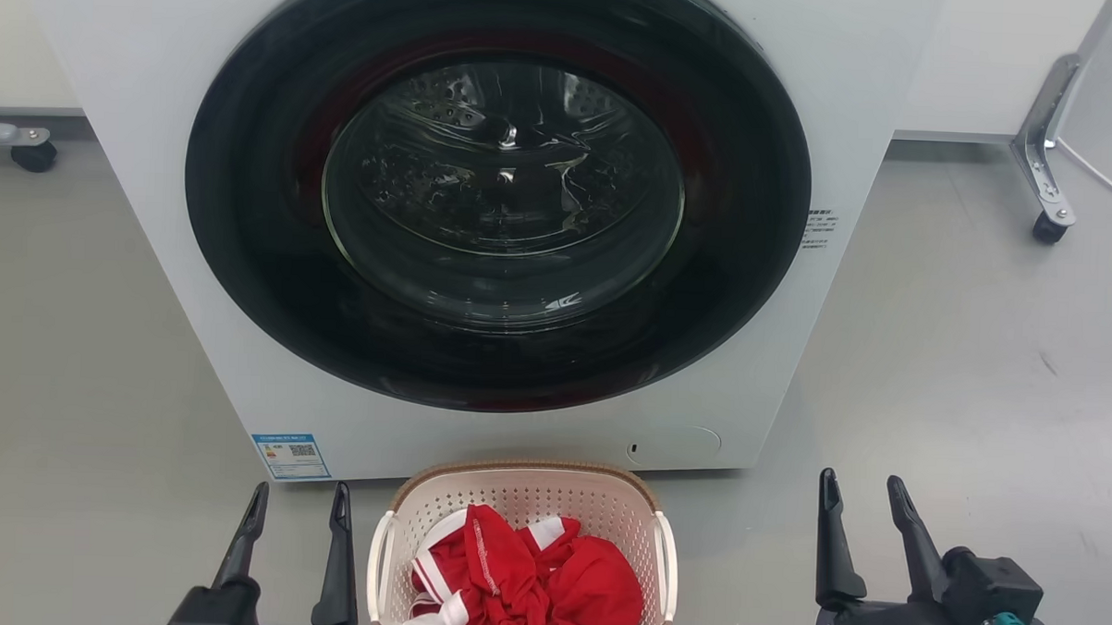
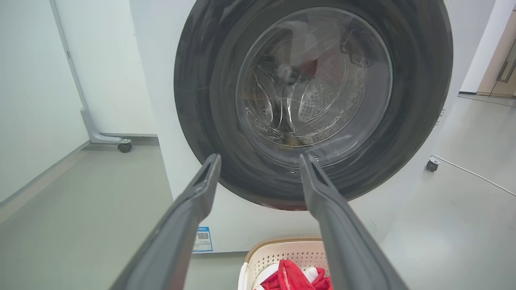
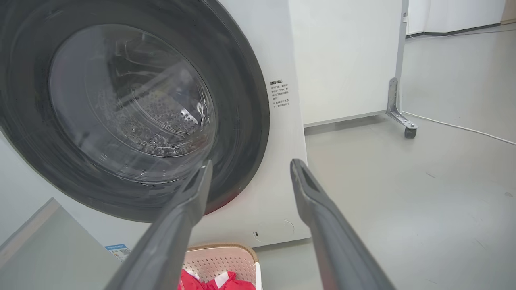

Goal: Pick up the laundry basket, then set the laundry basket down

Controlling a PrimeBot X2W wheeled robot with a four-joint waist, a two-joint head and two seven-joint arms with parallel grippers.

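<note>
At the bottom centre of the head view, on the grey floor [image 1: 73,379], the laundry basket [image 1: 531,501] sits upright with its mouth up. It is just in front of the washing machine [image 1: 257,385], with a strip of floor between them. The bottom frame edge cuts off its near part

Contents: red and white clothes [image 1: 528,580], heaped loose and lying below the rim on the far side

Handling, as a judgement: thin perforated plastic, so light. It looks stiff enough to keep its shape, but the walls would likely flex if squeezed. The load is soft and light and may slide if the basket tips. Smooth plastic could slip between narrow fingers. Best hold is the two white side handles, left handle [image 1: 378,565] and right handle [image 1: 667,566], one per arm, lifted level. The brown woven-look rim is a second choice

Orientation: the rounded far wall faces the machine door. The handles sit on the frame's left and right sides and run up and down the frame. Long axis: cannot tell, as the near end is out of frame

Left gripper [image 1: 300,489], lower left: fingers spread and holding nothing, the inner finger just beside the left handle, no contact seen. Right gripper [image 1: 862,479], lower right: fingers parted and empty, well apart from the right handle. In both wrist views the fingers point up toward the machine door, with the basket low at the frame bottom
</note>
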